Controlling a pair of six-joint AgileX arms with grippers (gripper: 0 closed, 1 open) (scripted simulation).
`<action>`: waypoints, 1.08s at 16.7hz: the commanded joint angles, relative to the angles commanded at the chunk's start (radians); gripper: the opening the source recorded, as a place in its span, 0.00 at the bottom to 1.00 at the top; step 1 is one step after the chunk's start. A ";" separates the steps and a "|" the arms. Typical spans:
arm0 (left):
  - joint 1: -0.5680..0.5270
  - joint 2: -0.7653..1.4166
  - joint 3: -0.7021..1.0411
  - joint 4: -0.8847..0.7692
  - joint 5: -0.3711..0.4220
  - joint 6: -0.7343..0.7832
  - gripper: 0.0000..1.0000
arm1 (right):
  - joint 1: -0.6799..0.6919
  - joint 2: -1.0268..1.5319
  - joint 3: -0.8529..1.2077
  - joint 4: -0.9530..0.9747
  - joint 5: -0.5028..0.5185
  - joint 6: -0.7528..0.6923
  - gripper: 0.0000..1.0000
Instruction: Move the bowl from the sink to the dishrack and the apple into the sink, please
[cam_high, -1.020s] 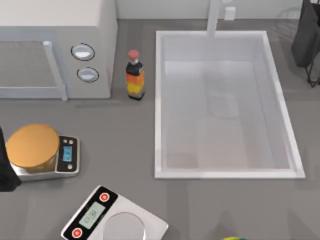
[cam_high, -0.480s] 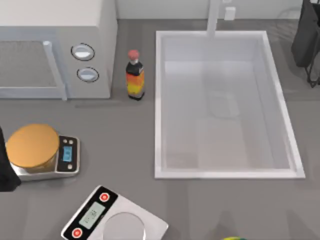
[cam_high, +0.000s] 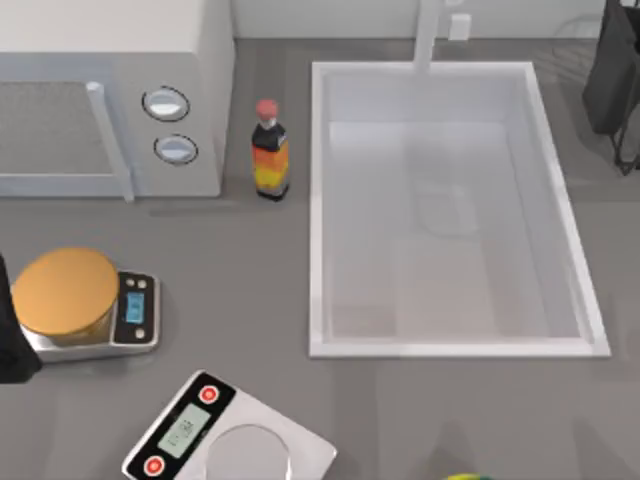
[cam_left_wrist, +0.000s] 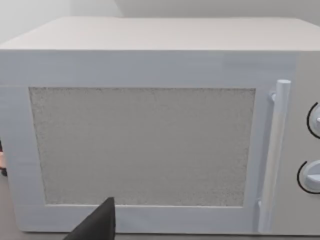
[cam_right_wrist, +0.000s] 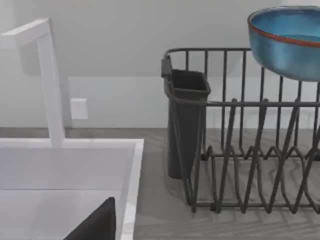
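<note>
The blue bowl with its reddish rim sits high at the top of the dark wire dishrack, apart from my right gripper, of which a dark tip shows near the sink's rim. The white sink holds nothing, and its white tap stands at the back. The dishrack is at the table's far right corner. My left arm stays at the left edge, and my left gripper faces the microwave's door. The apple is out of view.
A white microwave stands at the back left, with a sauce bottle beside it. An orange-tan disc lies on a small scale and a second scale is at the front. A yellow-green fruit peeks in at the front edge.
</note>
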 joint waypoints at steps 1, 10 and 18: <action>0.000 0.000 0.000 0.000 0.000 0.000 1.00 | 0.000 0.000 0.000 0.000 0.000 0.000 1.00; 0.000 0.000 0.000 0.000 0.000 0.000 1.00 | -0.007 0.013 0.012 -0.012 0.000 -0.007 1.00; 0.000 0.000 0.000 0.000 0.000 0.000 1.00 | -0.143 0.478 0.364 -0.390 0.000 -0.139 1.00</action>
